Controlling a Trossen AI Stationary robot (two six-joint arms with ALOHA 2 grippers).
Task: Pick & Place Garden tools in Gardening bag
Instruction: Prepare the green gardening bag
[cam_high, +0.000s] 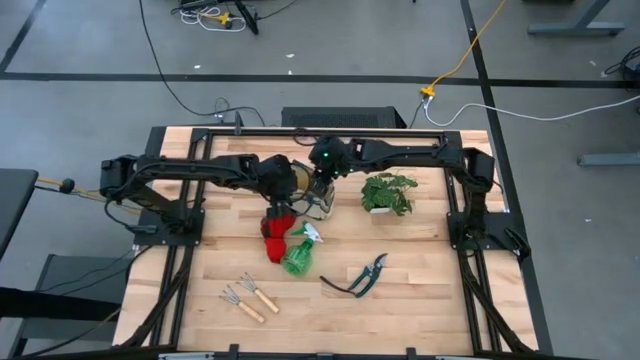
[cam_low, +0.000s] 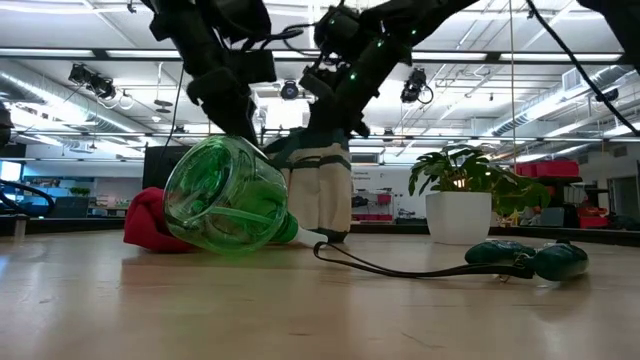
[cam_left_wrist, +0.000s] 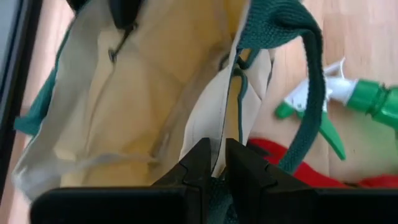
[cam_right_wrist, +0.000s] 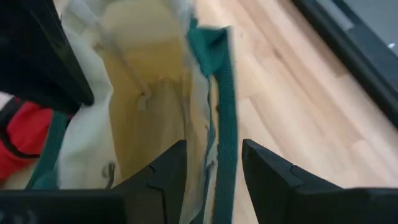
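A: Start with the big things. Where is everything?

B: On the pale wooden slat table (cam_high: 420, 290), both dark arms meet near the middle over the cream-white fabric bag with dark green trim (cam_low: 322, 195). It stands upright, just behind the tools. The leafy potted plant in a white pot (cam_high: 388, 193) sits beside it, toward the right arm's side.

A: And the grippers?

B: The left gripper (cam_left_wrist: 212, 163) has its fingers pressed together on the bag's rim, cloth and green trim pinched between them. The right gripper (cam_right_wrist: 211, 163) straddles the opposite rim with its fingers apart, the green edge in the gap.

A: So which step is this?

B: Opening the bag's mouth, I'd judge; no tool looks to be inside yet. Next the right gripper should close on its rim, or let go to fetch a tool while the left holds the mouth wide.

A: Nearest tools?

B: The red gloves (cam_high: 275, 238) and the clear green spray bottle with white nozzle (cam_high: 301, 253) lie touching, right at the bag's foot. The green-handled pruning shears (cam_high: 358, 277) lie farther forward, and the two wooden-handled mini rakes (cam_high: 249, 294) nearest the front edge.

A: Room to move?

B: Tight beside the bag; open board round the shears and rakes.
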